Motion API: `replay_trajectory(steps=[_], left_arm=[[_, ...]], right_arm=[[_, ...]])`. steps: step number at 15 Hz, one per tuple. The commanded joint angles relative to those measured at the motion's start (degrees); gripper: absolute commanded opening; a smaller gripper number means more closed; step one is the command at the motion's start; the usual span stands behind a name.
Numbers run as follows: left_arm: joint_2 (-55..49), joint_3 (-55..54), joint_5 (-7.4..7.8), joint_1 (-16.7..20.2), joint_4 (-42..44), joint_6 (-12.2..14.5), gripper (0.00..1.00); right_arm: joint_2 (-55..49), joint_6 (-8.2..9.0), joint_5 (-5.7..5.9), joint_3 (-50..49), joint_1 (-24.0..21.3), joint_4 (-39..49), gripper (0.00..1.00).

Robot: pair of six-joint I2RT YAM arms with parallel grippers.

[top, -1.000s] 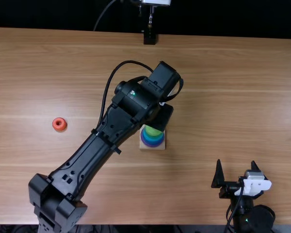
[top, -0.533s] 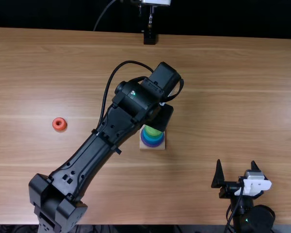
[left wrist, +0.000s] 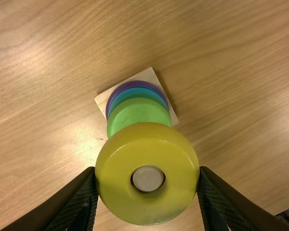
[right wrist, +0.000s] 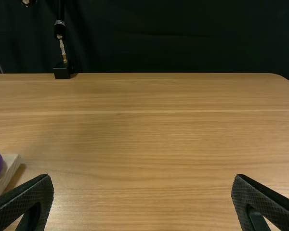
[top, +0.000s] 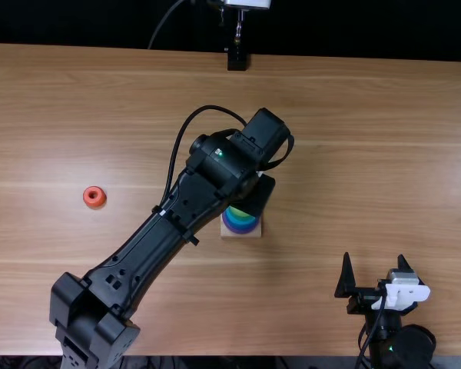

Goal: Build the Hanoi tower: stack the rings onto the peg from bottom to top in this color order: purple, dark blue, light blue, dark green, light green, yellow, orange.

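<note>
The yellow ring [left wrist: 147, 207] is being held over the tower, clamped on opposite sides between the fingers of the left end effector [left wrist: 147, 173], and the tip of the peg [left wrist: 148, 178] is showing inside its hole. How far down the peg the ring is sitting, I cannot tell. Below it, the light green ring [left wrist: 137, 113], a blue band [left wrist: 135, 91] and the purple ring [left wrist: 135, 83] are resting on the square wooden base [left wrist: 150, 74]; dark green is hiding from sight.

So the yellow step, second to last, seems to be in hand. The next move is probably calling for keeping the hole centred, then opening the fingers and letting the ring drop down the peg. An off-centre drop could be leaving it tilted.

The orange ring [top: 87, 201] is lying apart on the table [top: 369, 154], awaiting the final placement. The right end effector [right wrist: 142, 177] is waiting with fingers spread, holding nothing.
</note>
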Motion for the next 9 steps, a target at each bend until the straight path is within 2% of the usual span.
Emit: replay_trajectory(steps=[1, 2, 3, 4, 5, 7, 9], left_arm=[[0.93, -0.83, 0.33, -0.62, -0.18, -0.32, 0.38], [0.93, -0.92, 0.65, -0.53, -0.18, -0.32, 0.82], [0.85, -1.27, 2.55, -0.35, -0.29, -0.43, 1.00], [0.76, -1.62, 5.50, -0.27, -0.29, -0.43, 1.00], [0.76, -1.53, 7.29, -0.09, -0.29, -0.21, 1.00], [0.67, 0.40, 7.29, 0.35, -0.18, 0.21, 1.00], [0.41, 3.21, 7.51, 3.60, 0.24, 0.21, 1.00]], right_arm=[[-0.73, -0.04, 0.78, -2.54, -0.18, -4.24, 1.00], [-0.73, -0.04, 0.78, -2.54, -0.18, -4.24, 1.00], [-0.73, -0.04, 0.78, -2.54, -0.18, -4.34, 1.00], [-0.73, -0.04, 0.78, -2.54, -0.18, -4.24, 1.00], [-0.73, -0.04, 0.78, -2.54, -0.18, -4.24, 1.00], [-0.73, -0.04, 0.78, -2.54, -0.18, -4.24, 1.00], [-0.73, -0.04, 0.78, -2.54, -0.18, -4.34, 1.00]])
